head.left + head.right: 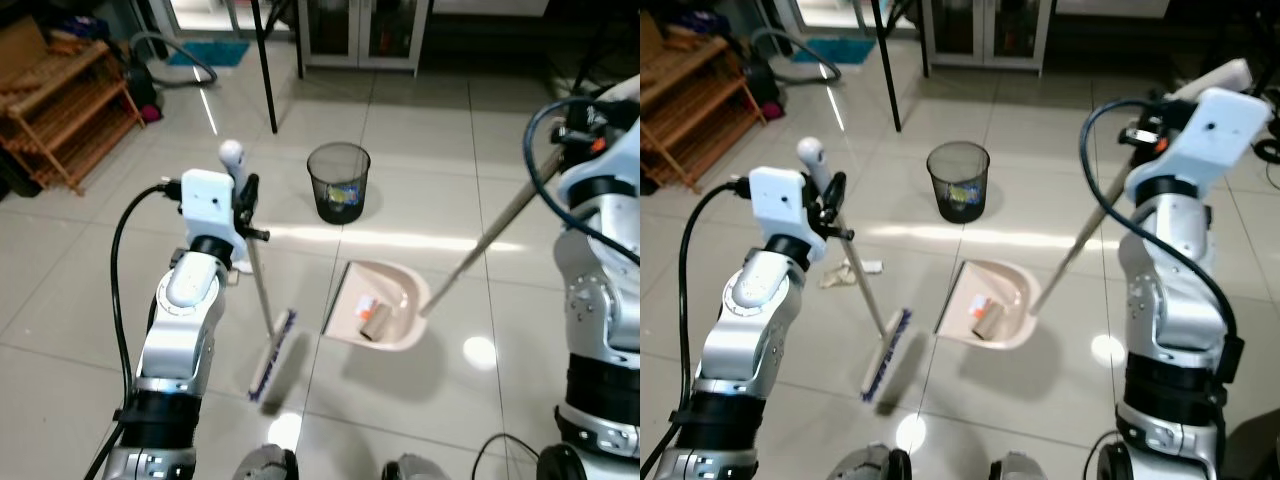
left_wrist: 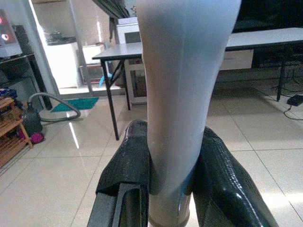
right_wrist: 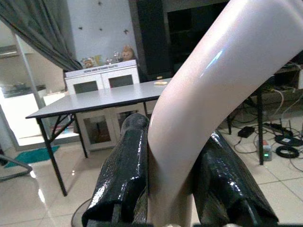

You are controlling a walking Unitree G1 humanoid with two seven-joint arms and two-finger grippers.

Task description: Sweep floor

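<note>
— Left side?
— My left gripper point(image 2: 171, 189) pinches the broom handle point(image 2: 182, 94) near its top; the broom head point(image 1: 885, 354) hangs just above the tile floor point(image 1: 430, 180) below and slightly right of it.

— Right side?
— My right gripper point(image 3: 170, 184) clamps the dustpan handle point(image 3: 213, 90). The dustpan point(image 1: 990, 305) sits down-left of it, holding scraps. A mesh bin point(image 1: 338, 181) stands beyond, crumpled paper point(image 1: 850, 270) beneath my left gripper.

the crumpled scrap point(image 1: 848, 272) shows beside the broom pole point(image 1: 862, 288) but hides behind the left arm point(image 1: 185, 300) elsewhere.
</note>
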